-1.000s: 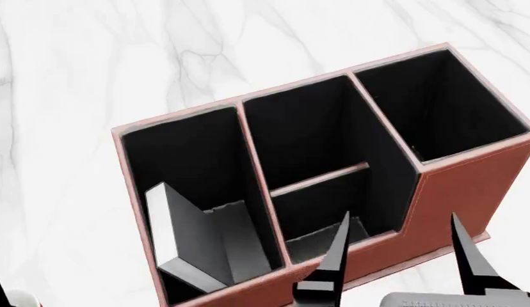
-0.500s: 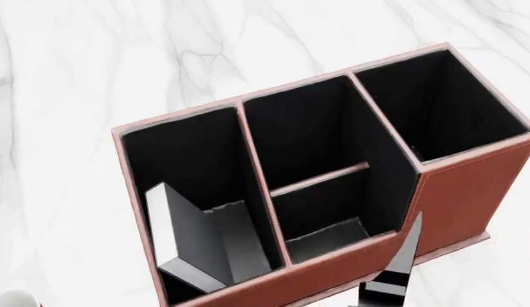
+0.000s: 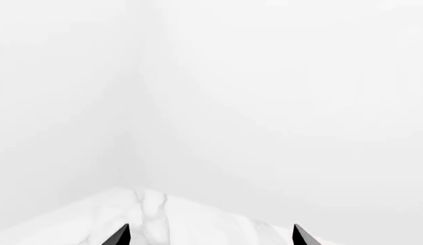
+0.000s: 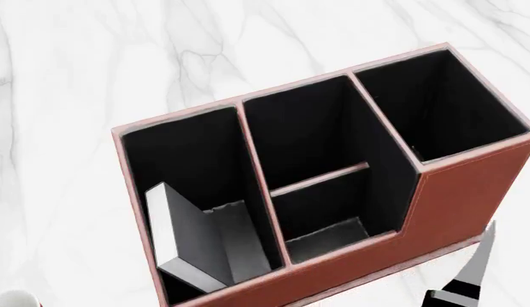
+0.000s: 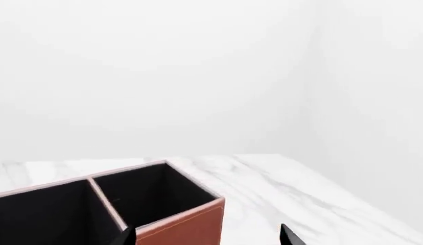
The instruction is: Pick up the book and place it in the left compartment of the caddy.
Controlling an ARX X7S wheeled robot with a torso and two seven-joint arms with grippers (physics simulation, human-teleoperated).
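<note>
Book vs. right gripper: the book (image 4: 196, 240) sits inside the caddy (image 4: 457, 192), well apart from the right gripper (image 5: 206, 236), of which the head view shows only one dark fingertip (image 4: 474, 268) at the lower right, outside the caddy's near wall and below its raised end.
Book vs. left gripper: the left gripper (image 3: 206, 236) does not appear in the head view; its own camera shows only two dark tips over white marble, with no book or caddy in sight.
Book's place: in the left compartment (image 4: 184, 160), at the end nearer the robot, with one end down near the floor and the other leaning up against the outer left wall.
Book's look: thin and rectangular, tilted, with a pale strip of page edges (image 4: 157, 220) along its left side and a dark grey-black cover face turned toward the middle of the caddy.
Caddy: reddish-brown outside, black lining, pale rim; it stands on the marble table (image 4: 77, 64), its taller square slot (image 4: 440, 102) at the right, and two small slots split by a low partition (image 4: 321, 180) in the middle.
Right gripper state: fingers spread wide apart, nothing between them; the right wrist view sees the caddy's raised end (image 5: 177, 217) just beyond the tips.
Left gripper state: fingers spread wide, holding nothing.
Mug: a white rim (image 4: 13, 299) barely shows at the lower left corner of the head view.
</note>
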